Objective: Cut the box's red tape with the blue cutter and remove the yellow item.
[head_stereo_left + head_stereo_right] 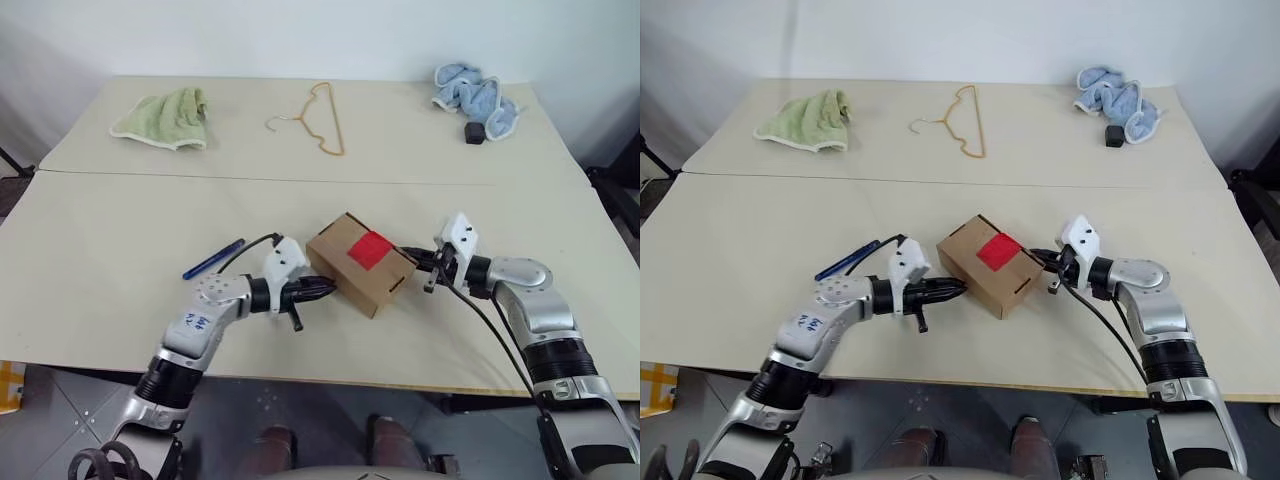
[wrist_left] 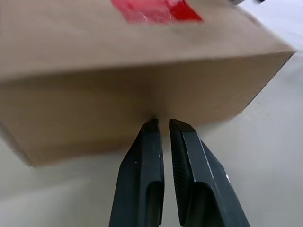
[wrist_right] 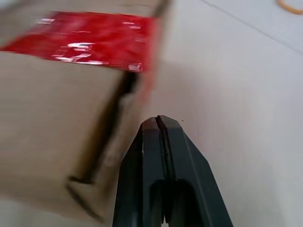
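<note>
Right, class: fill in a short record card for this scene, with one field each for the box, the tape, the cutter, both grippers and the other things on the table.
box: brown carton on the near table, closed
red tape: on the box's top, uncut
blue cutter: lying on the table, beside the left arm, not held
left gripper: nearly shut, tips at the box's side
right gripper: shut, holding nothing, at the opposite side of the box
far table: green cloth, gold hanger, blue cloth
</note>
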`<action>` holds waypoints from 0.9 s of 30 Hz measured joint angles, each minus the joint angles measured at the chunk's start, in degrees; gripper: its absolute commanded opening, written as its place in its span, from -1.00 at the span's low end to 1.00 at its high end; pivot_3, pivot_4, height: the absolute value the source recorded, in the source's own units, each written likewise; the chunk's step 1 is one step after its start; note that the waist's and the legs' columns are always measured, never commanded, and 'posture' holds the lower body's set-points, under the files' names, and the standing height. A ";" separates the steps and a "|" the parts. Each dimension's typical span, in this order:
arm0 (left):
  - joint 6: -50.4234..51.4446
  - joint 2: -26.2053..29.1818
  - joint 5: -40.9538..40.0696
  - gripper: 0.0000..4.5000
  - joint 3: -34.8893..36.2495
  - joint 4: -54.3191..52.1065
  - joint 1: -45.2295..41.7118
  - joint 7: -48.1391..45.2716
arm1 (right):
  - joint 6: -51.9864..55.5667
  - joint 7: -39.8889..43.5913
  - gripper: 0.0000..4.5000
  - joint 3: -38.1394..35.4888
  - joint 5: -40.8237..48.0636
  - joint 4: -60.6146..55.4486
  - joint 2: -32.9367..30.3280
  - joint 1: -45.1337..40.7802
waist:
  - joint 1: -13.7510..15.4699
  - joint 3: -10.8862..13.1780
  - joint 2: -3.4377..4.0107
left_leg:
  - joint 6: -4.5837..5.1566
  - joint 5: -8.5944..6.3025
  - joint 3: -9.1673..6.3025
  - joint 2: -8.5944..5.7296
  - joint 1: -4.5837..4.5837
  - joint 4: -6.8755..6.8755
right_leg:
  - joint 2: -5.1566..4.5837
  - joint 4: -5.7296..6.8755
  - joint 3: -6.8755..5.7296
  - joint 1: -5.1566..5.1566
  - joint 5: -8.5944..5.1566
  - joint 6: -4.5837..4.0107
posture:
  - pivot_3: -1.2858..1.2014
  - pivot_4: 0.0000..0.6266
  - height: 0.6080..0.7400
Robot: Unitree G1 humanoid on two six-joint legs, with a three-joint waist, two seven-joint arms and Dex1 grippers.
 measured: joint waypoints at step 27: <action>-0.99 -3.42 3.41 -0.83 -2.90 1.53 -0.18 1.09 | -0.72 -0.82 -1.00 -0.65 -3.04 -0.39 -0.94 1.00 | 0.06 0.00 0.01 | 0.00 0.00 0.02 0.00 0.01 0.09 | -0.01 0.06 0.01 0.00 0.01 0.01 | 0.03 -0.52 1.00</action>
